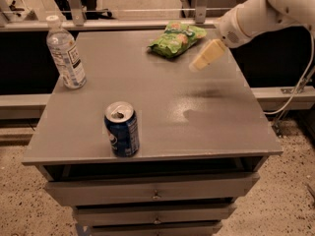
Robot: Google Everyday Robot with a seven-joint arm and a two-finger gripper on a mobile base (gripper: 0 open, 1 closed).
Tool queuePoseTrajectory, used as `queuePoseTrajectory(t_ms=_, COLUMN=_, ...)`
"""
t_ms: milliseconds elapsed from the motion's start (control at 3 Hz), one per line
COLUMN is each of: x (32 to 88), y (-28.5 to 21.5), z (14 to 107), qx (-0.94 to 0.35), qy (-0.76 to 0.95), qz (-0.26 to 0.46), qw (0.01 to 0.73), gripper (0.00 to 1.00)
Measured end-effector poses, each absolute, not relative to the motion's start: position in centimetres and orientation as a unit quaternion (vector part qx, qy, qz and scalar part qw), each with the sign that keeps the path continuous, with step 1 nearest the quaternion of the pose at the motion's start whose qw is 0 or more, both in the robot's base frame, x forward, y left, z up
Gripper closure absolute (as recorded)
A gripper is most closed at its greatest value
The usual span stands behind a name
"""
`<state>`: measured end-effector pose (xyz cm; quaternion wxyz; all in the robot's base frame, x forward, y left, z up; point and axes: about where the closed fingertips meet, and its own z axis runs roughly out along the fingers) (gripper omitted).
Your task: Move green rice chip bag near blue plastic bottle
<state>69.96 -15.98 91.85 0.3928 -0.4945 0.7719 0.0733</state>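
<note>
Grey bench (162, 97) carries the upright blue plastic bottle (66, 53) at ten o'clock, and a blue soda can (122, 130) stands near seven o'clock. Well apart from the bottle, the green rice chip bag (176, 39) lies at one o'clock. Just beside it, toward two o'clock, hangs the claw (199, 63); whether it is spread or pressed together cannot be told.

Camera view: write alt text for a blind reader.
The gripper hovers right of the green rice chip bag at the grey table's far edge. The blue plastic bottle stands far left; a blue soda can stands near the front.
</note>
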Motion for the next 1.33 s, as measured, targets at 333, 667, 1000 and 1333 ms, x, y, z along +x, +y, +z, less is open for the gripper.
queuePoseTrajectory(t_ms=333, x=74.1, y=-12.4, z=91.7, qx=-0.464, qy=0.76, qz=0.1, qw=0.444, gripper=0.0)
queuePoseTrajectory(t_ms=667, x=78.0, y=-9.5, z=90.9, qx=-0.429, qy=0.752, qz=0.12, qw=0.486, gripper=0.0)
queuePoseTrajectory(t_ms=1000, x=81.5, y=-7.7, z=89.2, qx=-0.403, qy=0.749, qz=0.116, qw=0.513, gripper=0.0)
queuePoseTrajectory(t_ms=1333, x=84.6, y=-8.5, z=87.9, qx=-0.373, qy=0.754, qz=0.092, qw=0.533, gripper=0.0)
